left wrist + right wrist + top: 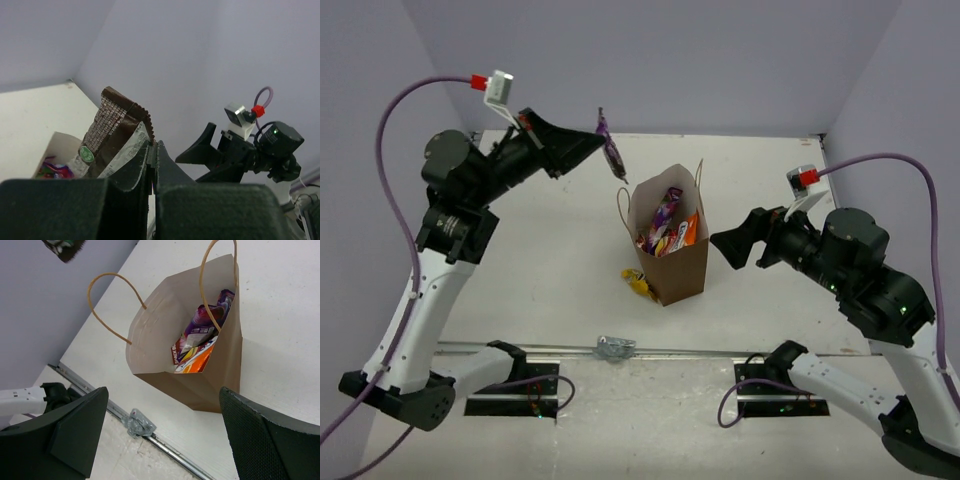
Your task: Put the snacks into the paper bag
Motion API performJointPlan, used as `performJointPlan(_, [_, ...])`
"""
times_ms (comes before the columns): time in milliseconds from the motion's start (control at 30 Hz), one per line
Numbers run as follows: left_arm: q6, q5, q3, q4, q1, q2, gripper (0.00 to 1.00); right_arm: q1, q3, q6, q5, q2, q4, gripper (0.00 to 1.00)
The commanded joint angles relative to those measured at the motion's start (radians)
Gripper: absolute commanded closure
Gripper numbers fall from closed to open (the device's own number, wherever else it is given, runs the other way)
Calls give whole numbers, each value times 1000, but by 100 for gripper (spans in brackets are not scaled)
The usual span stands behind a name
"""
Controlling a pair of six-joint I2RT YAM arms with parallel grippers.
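Left fingers (578, 147) are clamped on a dark packet (612, 150), held high and beyond the paper bag (680, 272) on its left-arm side. The packet's long axis dangles down toward the bag's open mouth. Right fingers (740, 242) stand apart and empty, just beside the bag's opposite wall. A yellow piece (638, 284) lies on the surface (550, 270) against the bag's base, likely nearer the left arm.

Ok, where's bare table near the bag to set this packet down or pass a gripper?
Free: the wide table stretch between the paper bag and the left arm, and the strip behind the bag up to the back wall. Crowded: the bag's near-left corner, where a yellow piece lies, and its right side, where the open right gripper hangs close.
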Motion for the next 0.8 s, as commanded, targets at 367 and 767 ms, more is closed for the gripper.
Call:
performJointPlan(367, [162,-317,28,-49,-395,159,100,-2,35,11,3,-2,11,5])
performJointPlan(767, [274,-305,98,-200,-395,133,0,-2,-13,-29,-135,-4,-7,3])
